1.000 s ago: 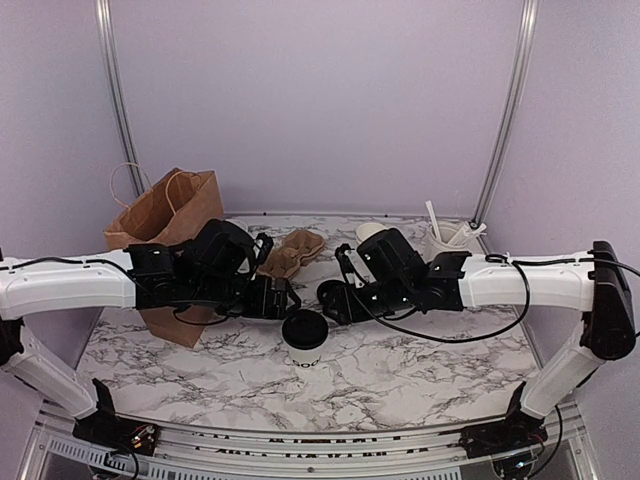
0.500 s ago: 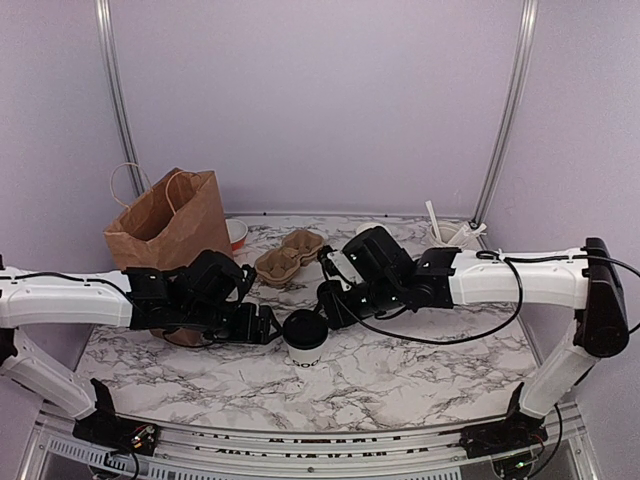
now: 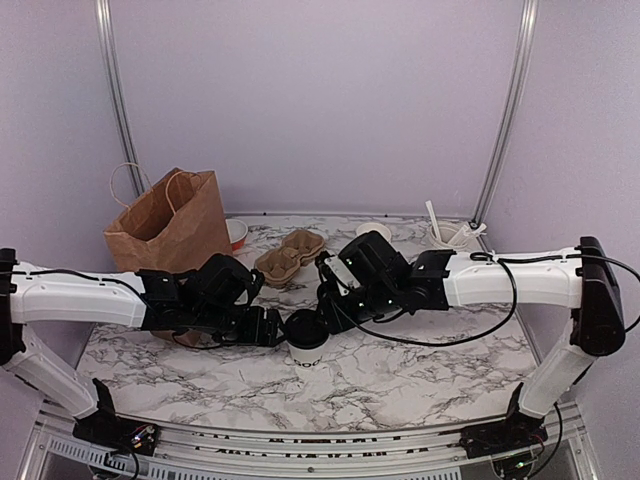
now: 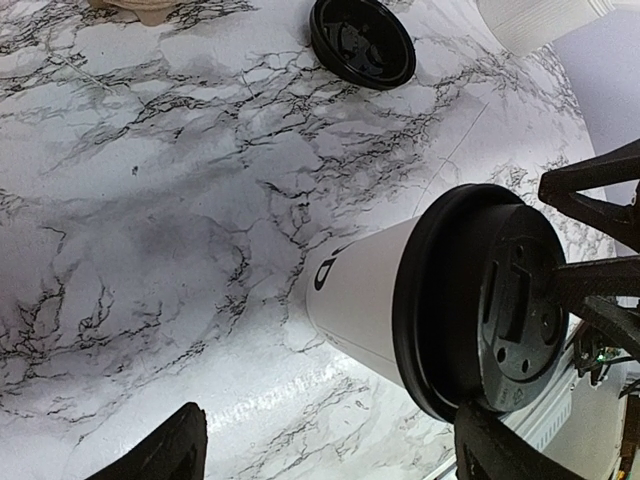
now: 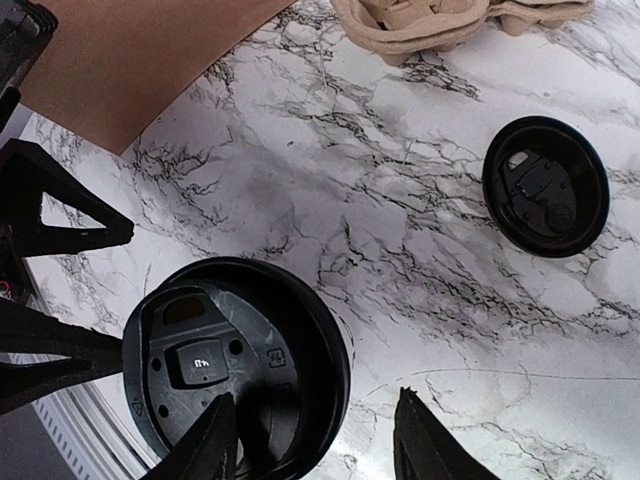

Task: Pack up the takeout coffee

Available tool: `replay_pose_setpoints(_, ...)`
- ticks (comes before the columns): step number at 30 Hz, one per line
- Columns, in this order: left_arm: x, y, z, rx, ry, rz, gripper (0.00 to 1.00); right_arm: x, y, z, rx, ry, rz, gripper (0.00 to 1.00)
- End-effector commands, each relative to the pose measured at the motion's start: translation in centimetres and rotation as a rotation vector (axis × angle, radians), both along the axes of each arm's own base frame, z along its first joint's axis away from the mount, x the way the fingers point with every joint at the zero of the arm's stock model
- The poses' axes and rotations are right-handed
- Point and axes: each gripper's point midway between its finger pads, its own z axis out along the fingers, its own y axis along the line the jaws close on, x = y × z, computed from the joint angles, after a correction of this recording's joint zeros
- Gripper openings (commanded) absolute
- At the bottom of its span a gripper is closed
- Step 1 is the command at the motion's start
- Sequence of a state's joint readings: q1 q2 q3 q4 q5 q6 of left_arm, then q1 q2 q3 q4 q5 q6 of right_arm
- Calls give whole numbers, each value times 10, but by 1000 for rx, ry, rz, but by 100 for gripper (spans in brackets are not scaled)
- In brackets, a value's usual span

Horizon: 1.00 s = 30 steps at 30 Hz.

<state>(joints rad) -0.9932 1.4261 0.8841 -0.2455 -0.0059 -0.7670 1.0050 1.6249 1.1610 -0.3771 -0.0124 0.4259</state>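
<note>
**Takeout coffee [image 3: 305, 340]: closing in for the grasp**

Stands upright on the bench [image 3: 420, 370], near the front middle, between the two arms. Small white paper cup, dark lettering on the side, round black lid seated flat with its sip hole and moulded marks showing (no tilt, no spill to be seen).

Reads as the reach step: no lift and no packing done.

Left gripper [image 3: 275, 328]: spread wide at the cup's left side, cup off to one side of the bare table between its fingers in the left wrist view, neither seen pressing the wall; cannot tell whether the one nearest the lid rim touches.

Right gripper [image 3: 325, 312]: poised over the lid's far right, jaws apart and holding nothing, one finger across the lid in the right wrist view, the other out past its edge.

Calls next for a squeeze on the paper wall below the lid, gentle enough not to dent it or pop the lid. Then a level lift toward the brown paper bag [image 3: 165, 225] at the left rear, or the pulp cup carrier [image 3: 290, 255] just behind; cannot say which. Worth minding a clash between two grippers this close.

Spare black lid [image 5: 545, 187]: flat on the bench, apart from the cup.
</note>
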Motion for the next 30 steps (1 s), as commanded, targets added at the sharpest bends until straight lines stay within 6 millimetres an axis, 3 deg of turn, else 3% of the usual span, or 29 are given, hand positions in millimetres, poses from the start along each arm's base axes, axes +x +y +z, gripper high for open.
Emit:
replay_pose_setpoints(1, 6, -7, 3, -13, -10, 1, 86, -4, 1, -2, -9, 6, -1, 51)
replay_pose_setpoints(5, 7, -4, -2, 4, -6, 12, 86, -6, -3, -7, -13, 18, -7, 51)
replay_pose_setpoints(23, -8, 25, -62, 157, 91, 30, 86, -14, -16, -22, -24, 55, -44, 51)
replay_pose_setpoints(30, -12, 26, -70, 176, 106, 13, 85, -14, -17, -21, -16, 56, -55, 51)
